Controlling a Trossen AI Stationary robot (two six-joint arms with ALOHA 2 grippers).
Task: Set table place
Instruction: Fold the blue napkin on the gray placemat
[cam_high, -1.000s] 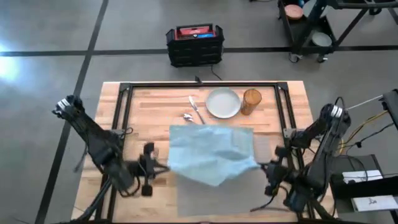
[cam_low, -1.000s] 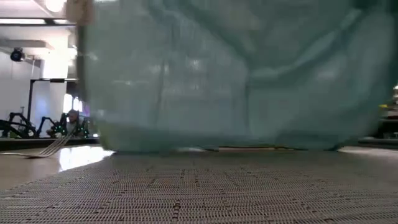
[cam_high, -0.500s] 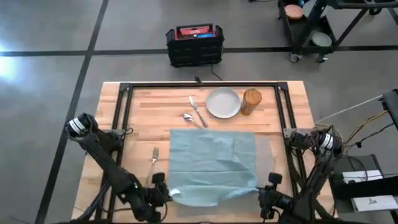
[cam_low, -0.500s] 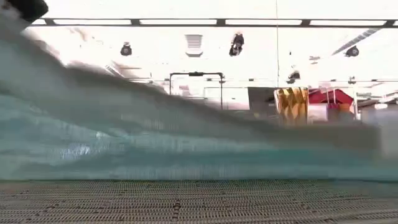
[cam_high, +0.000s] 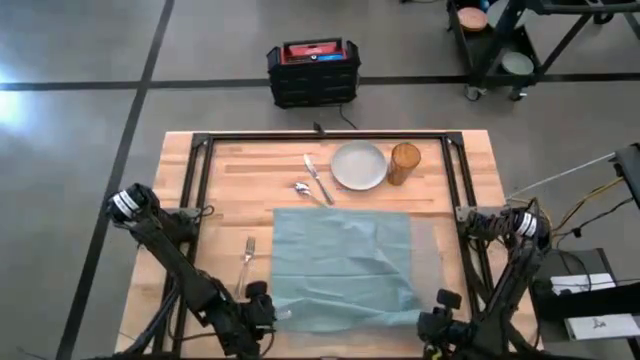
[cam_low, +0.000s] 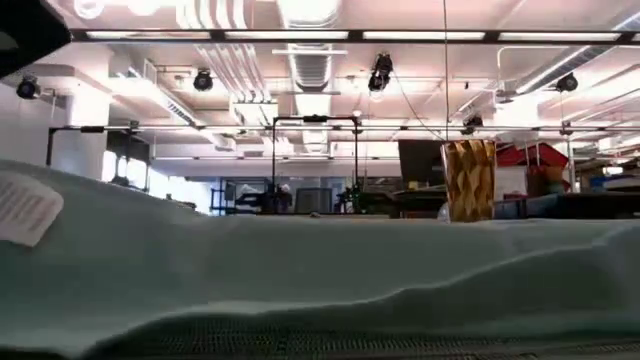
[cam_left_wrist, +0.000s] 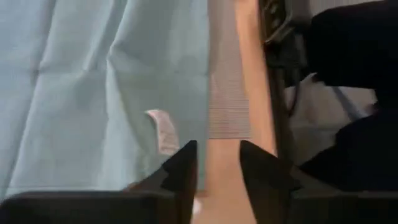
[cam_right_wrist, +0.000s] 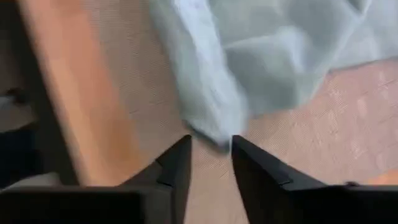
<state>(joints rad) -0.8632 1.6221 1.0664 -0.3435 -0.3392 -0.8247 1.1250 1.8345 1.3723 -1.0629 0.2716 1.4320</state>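
Note:
The teal napkin lies spread over the grey placemat, and a strip of the mat shows along its right side. In the low view the napkin fills the foreground, with its white tag at the left. My left gripper is open at the napkin's near left corner. My right gripper is open with the near right corner just ahead of its fingertips. The fork lies on the table left of the napkin. The knife, spoon, plate and amber glass sit at the far side. My left gripper has one finger over the napkin's near left edge, with placemat and bare wood showing in the gap between the fingers. I cannot tell whether it touches the cloth. My right gripper has the napkin's near right corner at the mouth of its open fingers. Whether it touches cannot be told.
The black metal frame stands around the table top. A black crate sits on the floor beyond the far edge. Bare wood shows left of the fork and between the napkin and the far dishes.
Both grippers have gone toward the table's near edge and down, drawing the napkin with them. A second ago the napkin hung lifted and bunched between them. It now lies spread out flat over the placemat, with its near edge still wavy and partly raised.

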